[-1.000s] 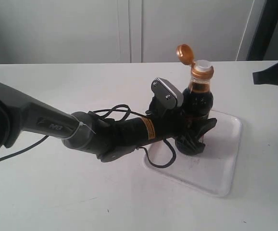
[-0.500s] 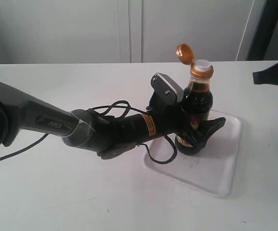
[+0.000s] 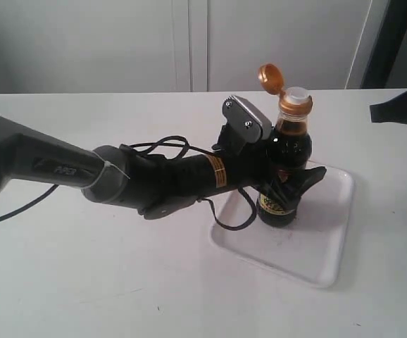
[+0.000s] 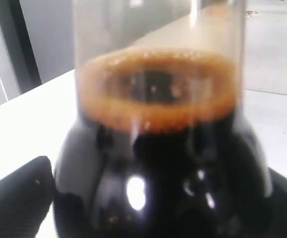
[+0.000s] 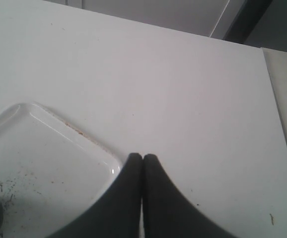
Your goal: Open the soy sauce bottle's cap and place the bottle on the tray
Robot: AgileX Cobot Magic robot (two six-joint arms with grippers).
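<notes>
field notes, both arms in view.

- soy sauce bottle (image 3: 288,151) stands upright on the tray (image 3: 330,232), on the tray's left half, toward its far side. base flat on the tray floor. dark liquid fills it up to the shoulder. a yellow patch of label (image 3: 272,204) shows low on its left side.
- the cap (image 3: 270,75) is flipped open. it hangs tilted back on its hinge, up and to the left of the neck, with the white spout (image 3: 297,94) bare above the copper collar.
- left pincer (image 3: 298,184) comes in from the left, low around the bottle's body. its jaws are spread with the bottle between them. the near finger (image 3: 315,176) pokes out past the bottle's right side. the far finger is hidden behind the glass.
- from the left wrist view the bottle fills nearly everything. there is a ring of orange-brown froth (image 4: 158,89) on top of the liquid, and black fingers sit at the two lower corners. whether either one brushes the glass, i cannot tell.
- left arm (image 3: 119,179) lies low over the counter (image 3: 119,282). a black cable (image 3: 228,224) loops down from it over the tray's near-left rim.
- right pincer (image 5: 142,161) has its fingers pressed together and holds nothing. it hangs over bare counter just beside one corner of the tray. in the exterior view it is only a dark shape at the far right edge, well apart from the bottle.
- the tray floor shows dark specks near the bottle's base, seen from the right wrist view.
</notes>
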